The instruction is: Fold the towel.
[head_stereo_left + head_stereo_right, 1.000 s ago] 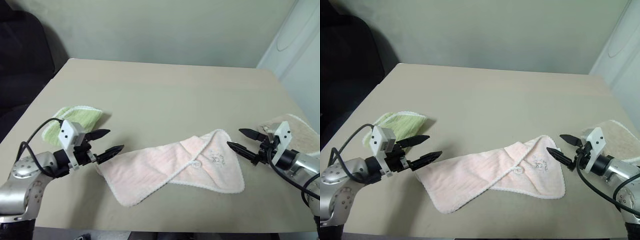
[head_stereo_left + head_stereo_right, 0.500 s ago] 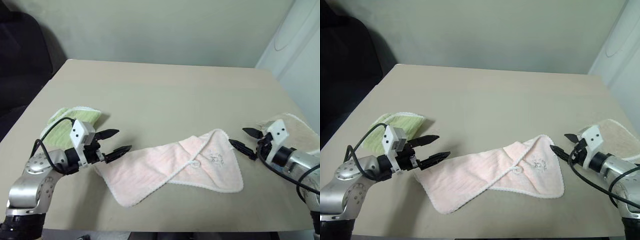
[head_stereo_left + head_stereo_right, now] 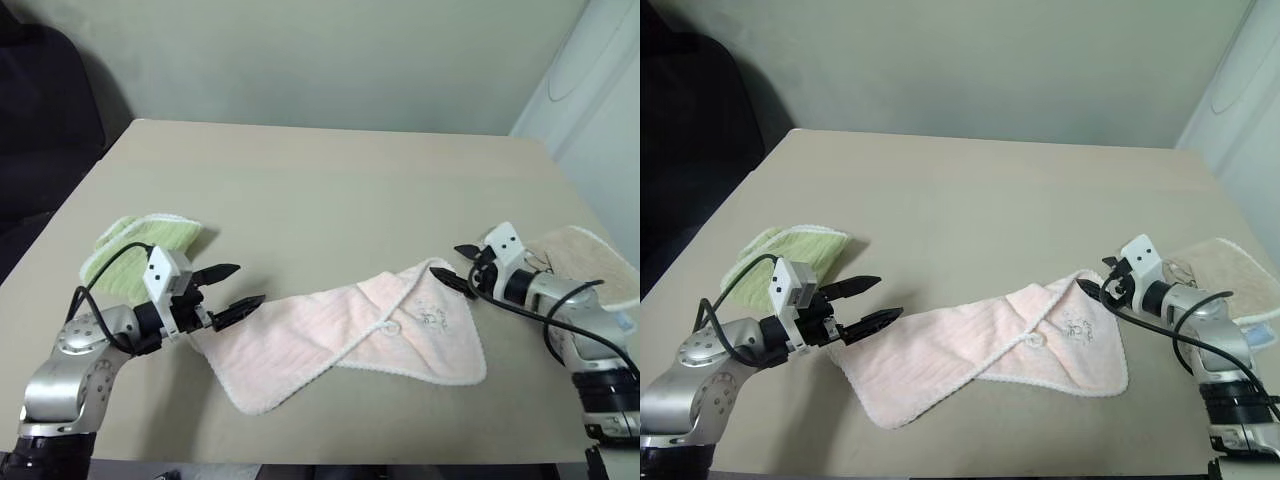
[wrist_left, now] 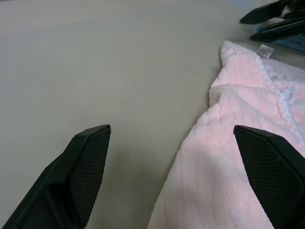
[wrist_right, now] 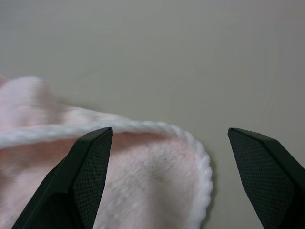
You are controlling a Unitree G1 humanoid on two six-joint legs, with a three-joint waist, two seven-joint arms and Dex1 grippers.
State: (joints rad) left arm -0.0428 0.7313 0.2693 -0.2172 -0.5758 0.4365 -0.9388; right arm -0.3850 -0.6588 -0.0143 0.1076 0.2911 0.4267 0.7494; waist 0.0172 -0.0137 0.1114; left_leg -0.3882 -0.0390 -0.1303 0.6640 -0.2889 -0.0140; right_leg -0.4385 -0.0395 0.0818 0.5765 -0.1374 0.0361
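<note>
Pink towel: half-crossed, long axis across the desk from near-left to right. Right gripper, jaws apart, at its far-right corner, slightly farther back than left gripper, jaws apart, just off the left end. Green towel left, beige towel right. Pale wall behind.

Faint print on towel illegible
</note>
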